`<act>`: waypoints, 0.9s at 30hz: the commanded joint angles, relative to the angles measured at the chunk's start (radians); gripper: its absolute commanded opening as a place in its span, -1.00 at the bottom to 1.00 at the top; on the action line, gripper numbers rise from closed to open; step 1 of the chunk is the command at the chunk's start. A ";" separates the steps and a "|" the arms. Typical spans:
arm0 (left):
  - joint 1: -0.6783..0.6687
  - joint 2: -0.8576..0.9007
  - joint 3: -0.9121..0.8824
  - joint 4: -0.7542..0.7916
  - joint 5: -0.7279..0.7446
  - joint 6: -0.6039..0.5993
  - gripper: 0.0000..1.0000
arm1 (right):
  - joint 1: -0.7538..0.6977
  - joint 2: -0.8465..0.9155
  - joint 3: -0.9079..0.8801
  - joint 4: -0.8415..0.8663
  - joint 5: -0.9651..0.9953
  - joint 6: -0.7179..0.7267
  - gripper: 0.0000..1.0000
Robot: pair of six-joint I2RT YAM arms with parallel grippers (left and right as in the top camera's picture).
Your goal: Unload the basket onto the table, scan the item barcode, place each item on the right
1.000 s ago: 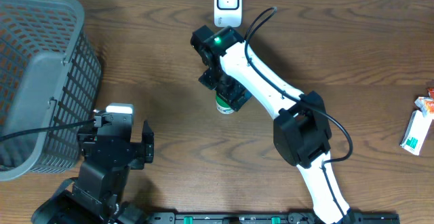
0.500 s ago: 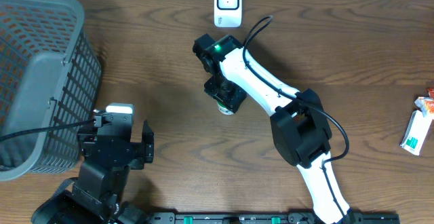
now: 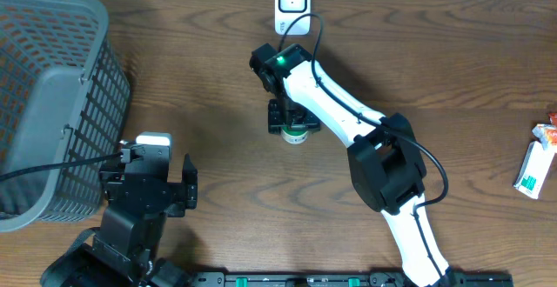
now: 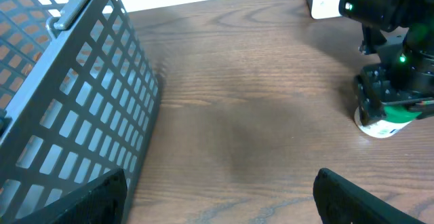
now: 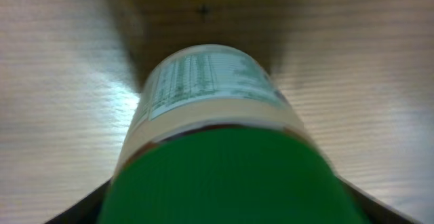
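The bottle (image 3: pixel 298 136) stands mid table (image 3: pixel 191 78), at 6 o'clock from the white scanner (image 3: pixel 291 4), mostly hidden under the right gripper (image 3: pixel 291 123), whose hold is too hard to see. The left gripper (image 4: pixel 220 187) gapes wide, empty

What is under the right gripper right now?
A green-capped bottle standing on the table. The right gripper covers most of it from above; the wrist view shows small print on its label, but no barcode.
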 commanded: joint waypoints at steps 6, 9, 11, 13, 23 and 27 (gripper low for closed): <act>-0.003 -0.004 -0.002 -0.002 -0.010 -0.006 0.76 | -0.012 0.015 -0.002 -0.032 0.023 -0.069 0.93; -0.003 -0.004 -0.002 -0.002 -0.010 -0.006 0.76 | -0.026 0.014 0.000 -0.046 -0.035 -0.006 0.96; -0.003 -0.004 -0.002 -0.002 -0.009 -0.006 0.77 | -0.037 0.014 0.000 -0.052 -0.088 0.040 0.97; -0.003 -0.004 -0.002 -0.002 -0.010 -0.006 0.76 | -0.050 0.014 0.000 -0.047 -0.122 0.103 0.97; -0.003 -0.004 -0.002 -0.002 -0.010 -0.006 0.77 | -0.064 0.018 -0.001 0.059 -0.125 0.234 0.95; -0.003 -0.004 -0.002 -0.002 -0.010 -0.006 0.76 | -0.049 0.018 -0.001 0.066 -0.127 0.293 0.89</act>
